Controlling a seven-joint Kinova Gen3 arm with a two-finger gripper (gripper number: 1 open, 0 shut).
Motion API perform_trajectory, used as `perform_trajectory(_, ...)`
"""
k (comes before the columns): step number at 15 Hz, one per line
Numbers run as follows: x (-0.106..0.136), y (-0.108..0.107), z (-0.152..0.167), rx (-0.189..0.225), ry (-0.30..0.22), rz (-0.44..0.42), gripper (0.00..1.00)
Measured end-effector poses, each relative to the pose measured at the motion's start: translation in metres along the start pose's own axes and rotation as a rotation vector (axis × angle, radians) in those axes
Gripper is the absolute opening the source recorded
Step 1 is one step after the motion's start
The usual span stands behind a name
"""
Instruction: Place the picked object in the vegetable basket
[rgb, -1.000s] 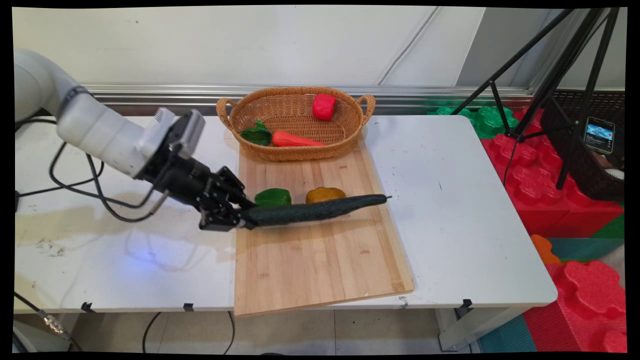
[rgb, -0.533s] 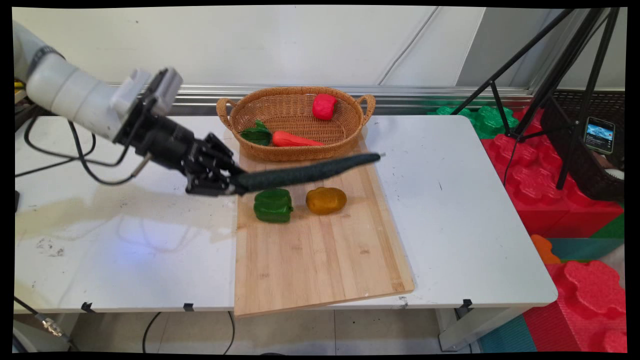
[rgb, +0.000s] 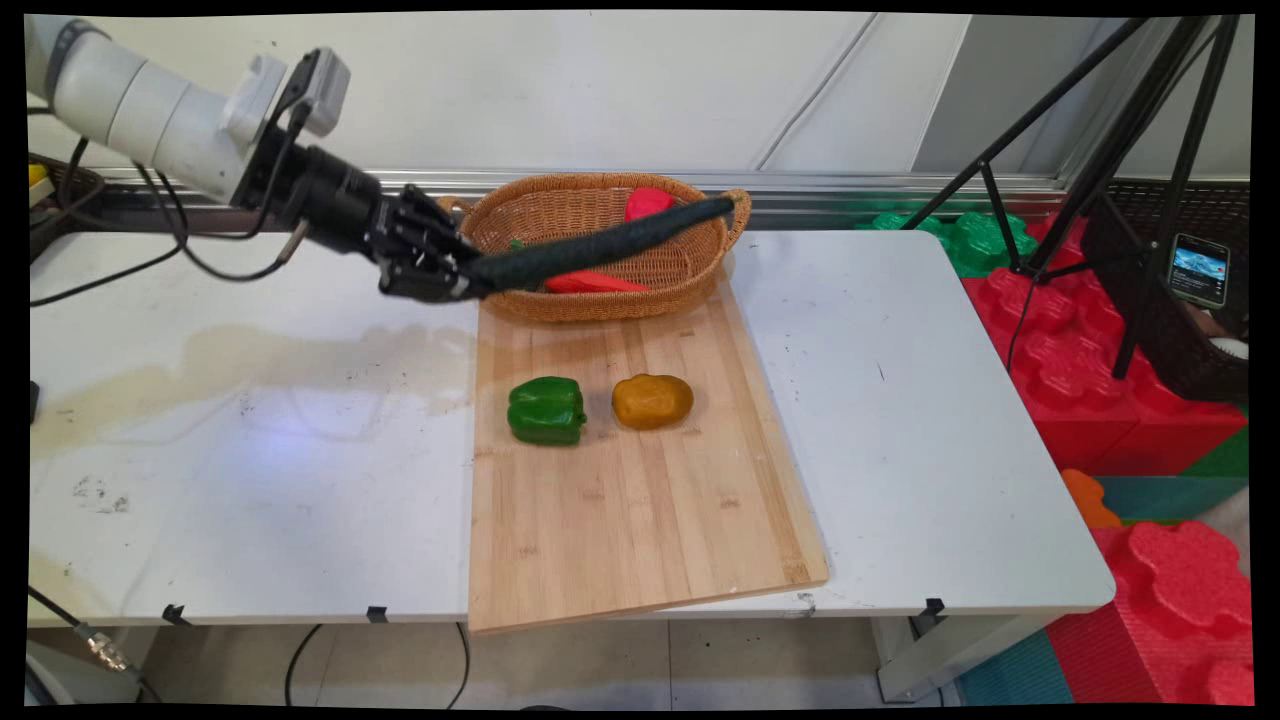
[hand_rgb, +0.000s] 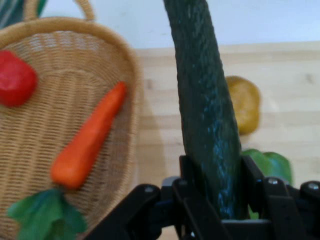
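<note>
- The wooden cutting board (rgb: 640, 500) reaches out past the tabletop's (rgb: 950, 420) near edge; its near half is bare wood.
- Further in, about the middle of the board, a green pepper (rgb: 546, 410) and a yellow pepper (rgb: 652, 401) sit just beside each other, the green one toward the tabletop's left edge. Both lie below the gripper and clear of it.
- The gripper (rgb: 462, 282) hangs in the air above the board's far left corner, clenched on one end of a long dark green cucumber (rgb: 600, 243); the hand view shows that end wedged between the two fingers (hand_rgb: 252, 175).
- The cucumber's long axis runs away from the gripper toward the tabletop's right edge and slightly upward. It is held off every surface, and in the main view it crosses in front of the wicker basket (rgb: 700, 270), with its free tip near the basket's right handle.
- The basket stands at the far edge, its near side resting on the board's far end. Inside lie a carrot (rgb: 590, 283) with green leaves (hand_rgb: 45, 212) and, further back, a red pepper (rgb: 645, 202).
- The arm (rgb: 150, 100) comes in from the tabletop's far left corner, sloping down to the gripper, its cables hanging beneath.
</note>
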Motion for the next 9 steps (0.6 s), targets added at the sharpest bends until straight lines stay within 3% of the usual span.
perform_trajectory(5,0.004,-0.045,0.009,0.08,0.002,0.02,0.0)
perform_trajectory(9,0.002,-0.074,0.031,0.12,-0.019,0.058,0.0)
